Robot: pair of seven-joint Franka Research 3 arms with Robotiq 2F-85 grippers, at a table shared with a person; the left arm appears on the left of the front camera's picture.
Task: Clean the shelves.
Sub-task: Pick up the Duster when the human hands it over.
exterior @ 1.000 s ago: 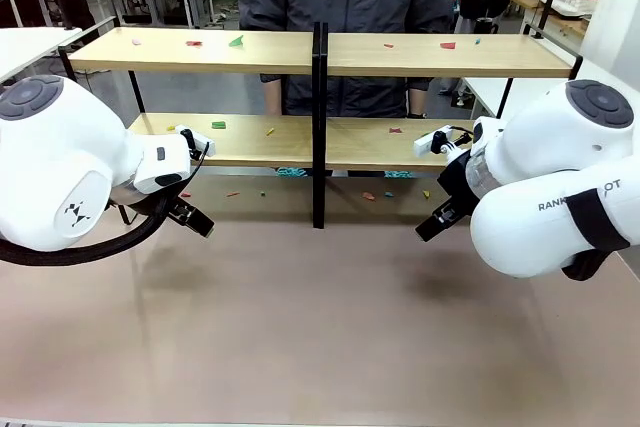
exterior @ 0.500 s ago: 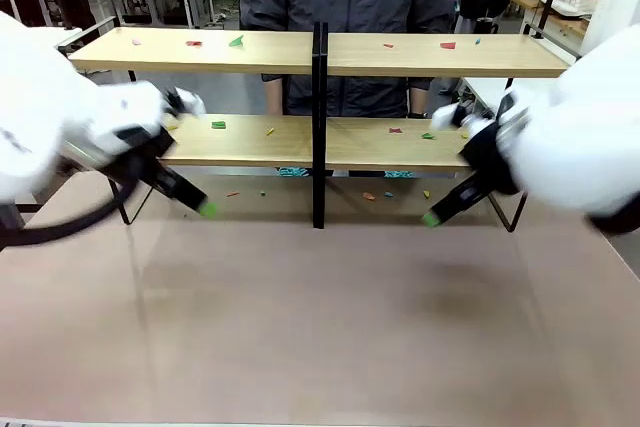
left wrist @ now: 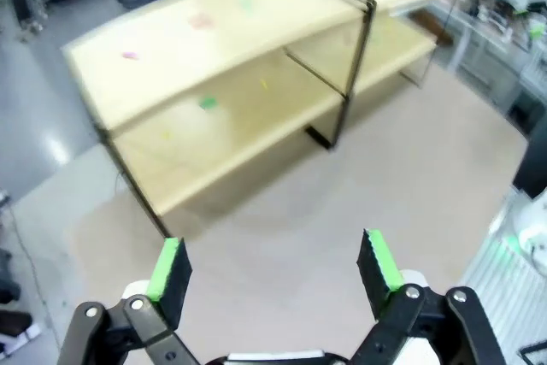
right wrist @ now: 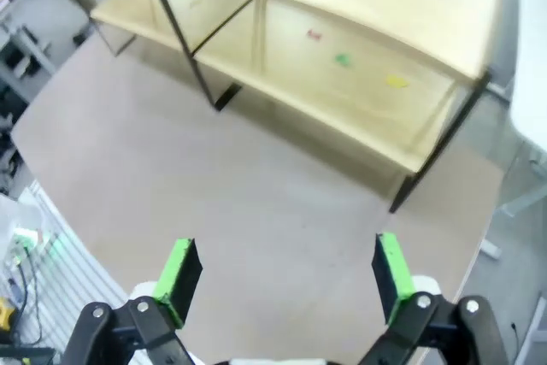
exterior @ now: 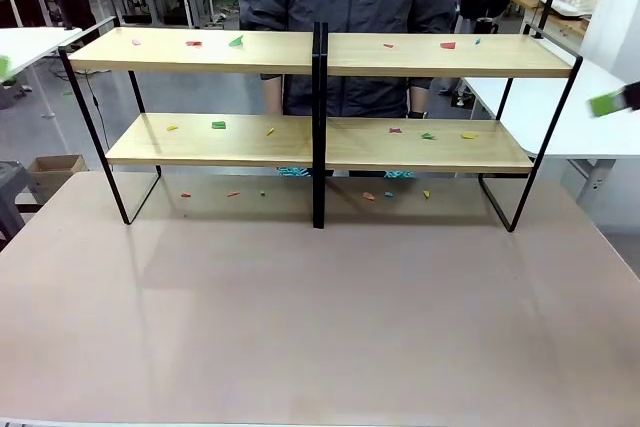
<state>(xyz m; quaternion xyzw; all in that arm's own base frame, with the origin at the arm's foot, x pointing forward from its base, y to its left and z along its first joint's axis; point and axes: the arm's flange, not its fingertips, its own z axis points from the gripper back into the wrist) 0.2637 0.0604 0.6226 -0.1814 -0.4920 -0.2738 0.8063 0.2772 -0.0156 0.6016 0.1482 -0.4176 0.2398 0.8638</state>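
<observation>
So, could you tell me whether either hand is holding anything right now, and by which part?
Nothing is held: the left hand and the right hand are both open and empty, high over the tabletop, apart from the shelves.

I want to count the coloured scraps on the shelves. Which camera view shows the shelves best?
The front view: the shelves stand sharp and whole, seen straight on. Both wrist views show them from above, at an angle and blurred; the right wrist view cuts off part of the upper board.
</observation>
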